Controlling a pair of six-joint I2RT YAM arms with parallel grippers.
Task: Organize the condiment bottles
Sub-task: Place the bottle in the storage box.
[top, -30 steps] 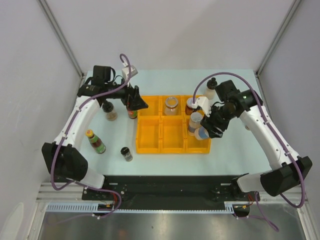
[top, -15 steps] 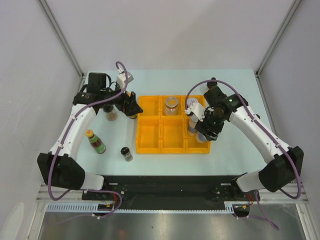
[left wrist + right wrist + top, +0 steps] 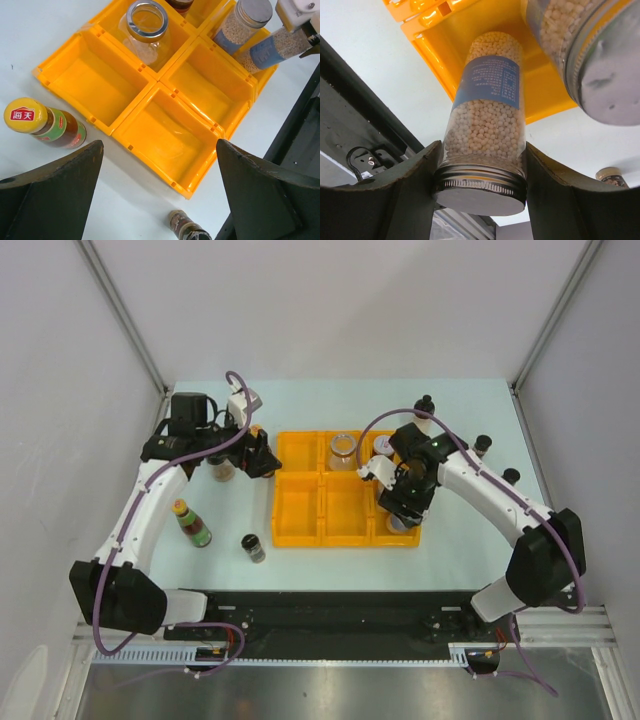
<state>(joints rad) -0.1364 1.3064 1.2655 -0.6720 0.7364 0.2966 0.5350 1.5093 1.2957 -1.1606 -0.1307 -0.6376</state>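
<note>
**My jaws spread wide above the yellow tray**

My left gripper [image 3: 160,145] hangs open with nothing in it, its dark fingers [image 3: 50,195] at 8 and 4 o'clock framing the tray [image 3: 159,80]. Three compartments around the centre hold nothing. At 12 o'clock a clear jar [image 3: 145,30] with a silver rim stands in its compartment, and just right of it a brown jar [image 3: 181,4] is cut off by the frame. At 1 o'clock a silver-lidded, blue-labelled upright shaker [image 3: 245,25] stands in a compartment. Beside it, a tilted shaker [image 3: 275,47] dips its lower end into the same one. On the pale table [image 3: 30,40], a yellow-capped sauce bottle [image 3: 42,125] sits near the tray at 9 o'clock. A dark-capped jar [image 3: 187,229] shows at 6 o'clock.
</note>
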